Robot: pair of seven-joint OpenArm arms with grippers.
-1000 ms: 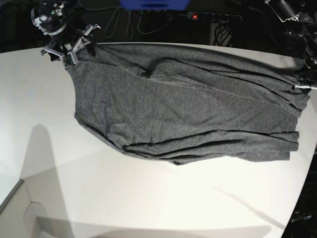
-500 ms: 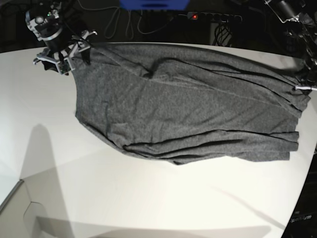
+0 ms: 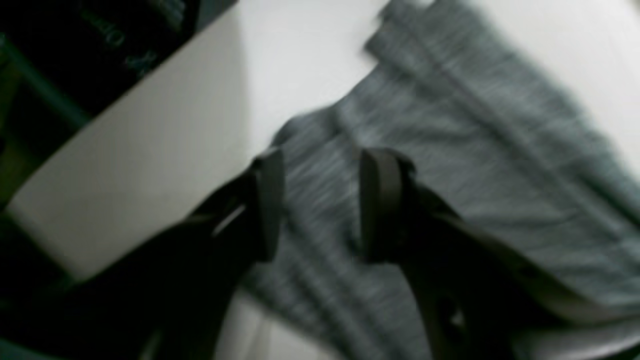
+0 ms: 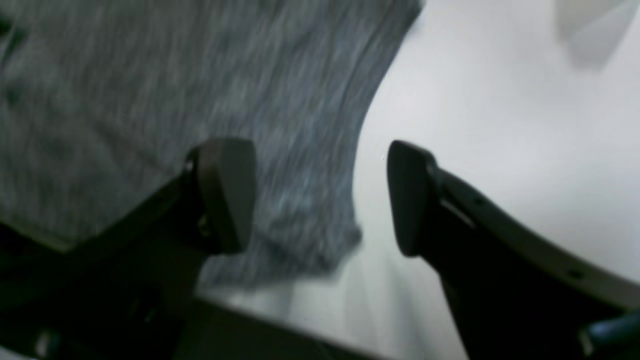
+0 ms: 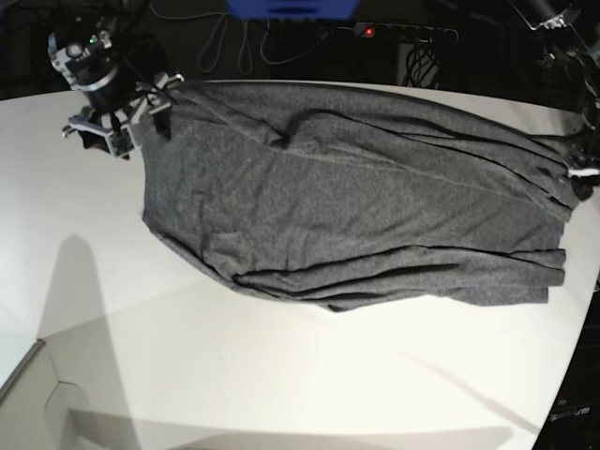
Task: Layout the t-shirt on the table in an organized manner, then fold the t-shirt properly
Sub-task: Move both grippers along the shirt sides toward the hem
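The t-shirt (image 5: 356, 197) lies spread but wrinkled along the far side of the table (image 5: 281, 375), and with the left gripper (image 3: 320, 205) and the right gripper (image 4: 320, 195) both released, its edge may slip off.

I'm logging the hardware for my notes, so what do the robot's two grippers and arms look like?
Both the left gripper and the right gripper have two dark, matte fingers with flat rounded pads. In the base view the right arm's wrist is black and silver-grey.
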